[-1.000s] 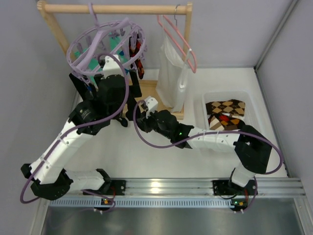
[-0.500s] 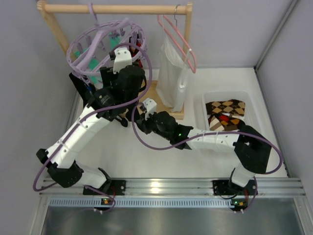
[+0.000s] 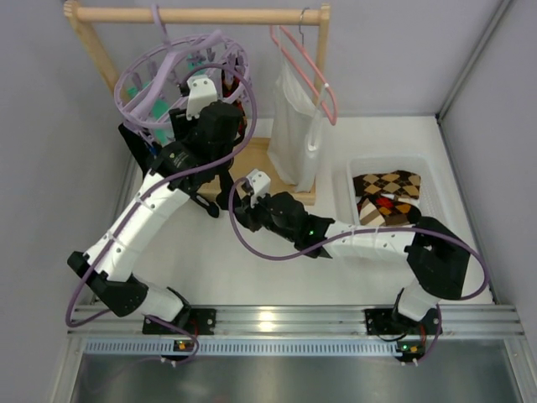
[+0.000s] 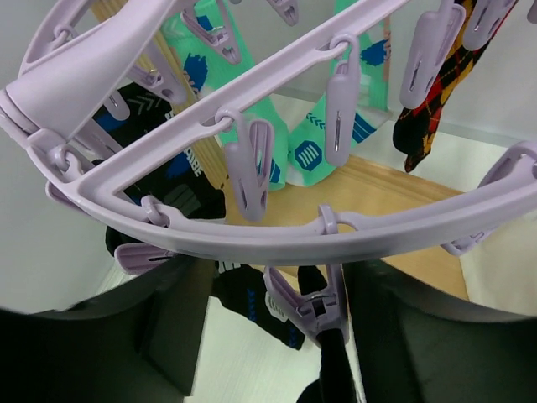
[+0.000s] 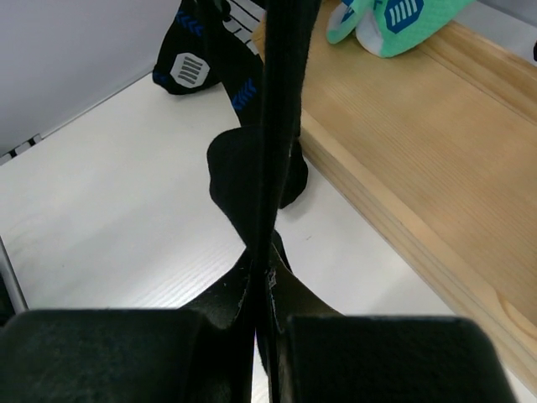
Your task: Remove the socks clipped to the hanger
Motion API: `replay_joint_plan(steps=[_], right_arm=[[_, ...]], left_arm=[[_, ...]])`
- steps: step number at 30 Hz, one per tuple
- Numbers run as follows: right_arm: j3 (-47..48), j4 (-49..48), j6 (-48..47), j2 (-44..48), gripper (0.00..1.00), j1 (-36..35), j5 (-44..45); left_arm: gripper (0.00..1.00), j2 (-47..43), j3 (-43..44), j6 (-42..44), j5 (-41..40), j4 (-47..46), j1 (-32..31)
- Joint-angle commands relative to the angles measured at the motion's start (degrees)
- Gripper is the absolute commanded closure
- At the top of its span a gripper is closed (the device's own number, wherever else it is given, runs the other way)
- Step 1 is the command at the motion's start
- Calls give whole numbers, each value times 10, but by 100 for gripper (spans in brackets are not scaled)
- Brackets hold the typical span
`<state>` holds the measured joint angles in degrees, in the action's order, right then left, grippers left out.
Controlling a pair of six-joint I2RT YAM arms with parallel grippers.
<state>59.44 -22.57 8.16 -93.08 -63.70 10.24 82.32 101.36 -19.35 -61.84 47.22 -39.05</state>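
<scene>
Right wrist: blk sock tight in R hand

- The left arm runs from its base at the lower left of the top view up to the upper left, with its elbow folded near the base.
- The left gripper has its 2 fingers set apart, dark at the bottom corners of its wrist view.
- The right arm lies low, reaching from the lower right toward the centre.
- The right gripper is pinched tight on a black sock.
</scene>
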Motion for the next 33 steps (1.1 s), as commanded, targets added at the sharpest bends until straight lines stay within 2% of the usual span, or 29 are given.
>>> replay_joint_plan(steps=[1,9,12,14,16,18,20,21,23,24,25,26,30,32,33], right_arm=[[-9,-22,9,35,100,-12,-10],[-26,-25,23,49,100,-12,-11],[-63,-37,47,79,100,-12,-12],[-106,-49,58,101,100,-12,-6],[-136,-49,69,141,100,-12,2],[-172,-15,73,202,100,-12,34],[-191,28,73,251,100,-12,92],[-191,99,76,301,100,-12,118],[-181,177,74,348,100,-9,187],[-175,250,78,385,100,-6,212],[-164,289,82,403,100,1,257],[-159,319,85,435,100,5,276],[-123,457,106,491,100,53,344],[-101,525,115,504,100,79,391],[-98,536,113,515,100,115,395]], left_arm=[[40,11,20,-1,15,-6,15],[80,13,27,-13,30,-8,18],[82,8,25,-18,38,-8,18],[90,7,27,-19,40,-9,18],[91,6,29,-18,48,-7,18],[77,-1,24,-20,79,-8,18],[58,-14,20,-19,109,-7,18],[46,-19,14,-17,130,-6,18],[25,-33,3,-17,174,-6,18],[22,-53,-12,-17,190,-6,18],[20,-62,-20,-17,213,-6,17],[14,-73,-29,-19,223,-6,18],[2,-144,-84,-32,253,-6,18],[2,-189,-116,-34,265,-4,18],[2,-203,-128,-28,268,-3,18]])
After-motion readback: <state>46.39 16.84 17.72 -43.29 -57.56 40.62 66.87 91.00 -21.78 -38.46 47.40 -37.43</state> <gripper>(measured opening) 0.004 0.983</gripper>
